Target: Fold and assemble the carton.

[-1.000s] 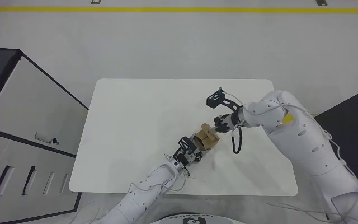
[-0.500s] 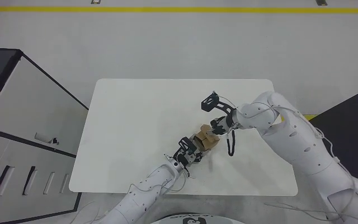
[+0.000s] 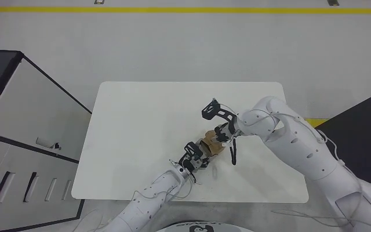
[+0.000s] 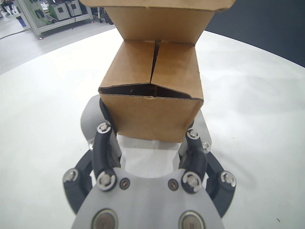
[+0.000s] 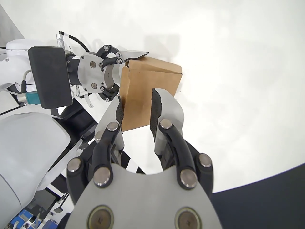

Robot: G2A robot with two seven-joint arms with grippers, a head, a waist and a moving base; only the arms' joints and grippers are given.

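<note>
A small brown carton [image 3: 212, 145] stands on the white table [image 3: 145, 116], near the front middle. My left gripper [image 4: 151, 122] is shut on its lower body, one finger on each side wall. Two inner flaps [image 4: 152, 60] are folded across the opening with a dark gap showing under them. The lid flap [image 4: 157, 15] stands up behind them, its tuck edge bent over. My right gripper [image 5: 138, 98] hovers at the carton's far side, open, its fingers against the lid panel [image 5: 147, 84]. In the right wrist view the left gripper [image 5: 124, 72] clamps the carton.
A grey cabinet [image 3: 29, 116] stands beside the table's left edge and a dark panel [image 3: 356, 119] lies off its right side. The back and left parts of the table are bare white surface.
The right arm has swung left across the table until its gripper reached the carton's lid. The left arm and the carton have stayed put.
</note>
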